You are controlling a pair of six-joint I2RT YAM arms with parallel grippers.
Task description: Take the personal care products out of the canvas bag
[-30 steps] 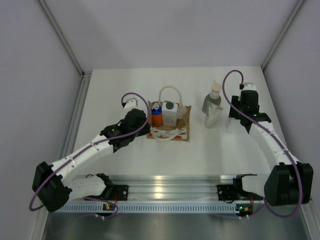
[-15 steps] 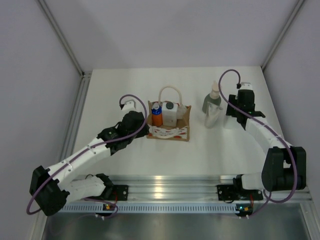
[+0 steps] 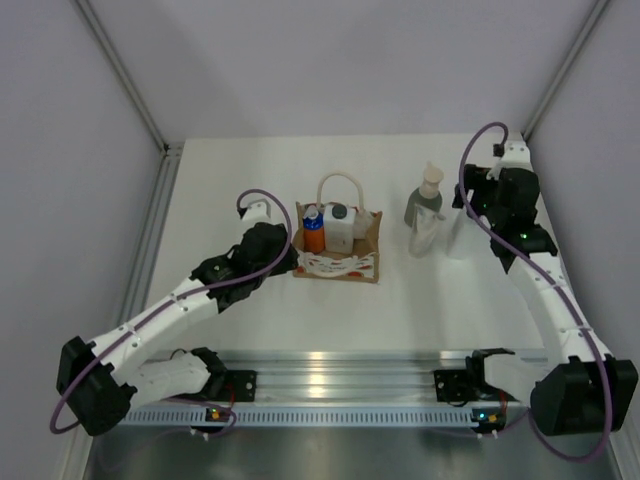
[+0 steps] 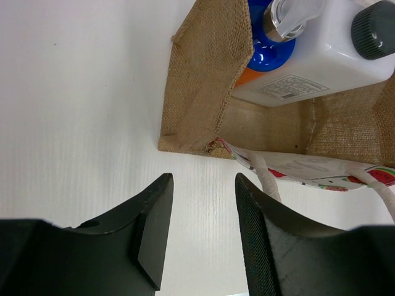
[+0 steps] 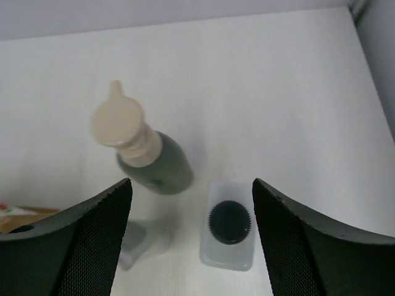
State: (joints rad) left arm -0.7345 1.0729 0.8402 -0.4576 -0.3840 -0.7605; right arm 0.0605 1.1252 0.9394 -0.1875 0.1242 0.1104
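Hovering released above the white bottle (image 5: 228, 250) and green pump bottle (image 5: 162, 168) standing far right, the right tool (image 5: 191, 203) should next reach left into the bag (image 3: 345, 266), beside the released left tool (image 4: 200, 185), for the item at the bag's right side.

Top: high, wide. Left wrist close, shares canvas bag (image 4: 203, 80); right, pump bottle (image 5: 163, 168)

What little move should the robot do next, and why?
Probably swing the right gripper, open and empty above the white bottle and pump bottle already out, over to the canvas bag. An orange bottle and a second white bottle sit inside, and the left gripper is open by its corner.
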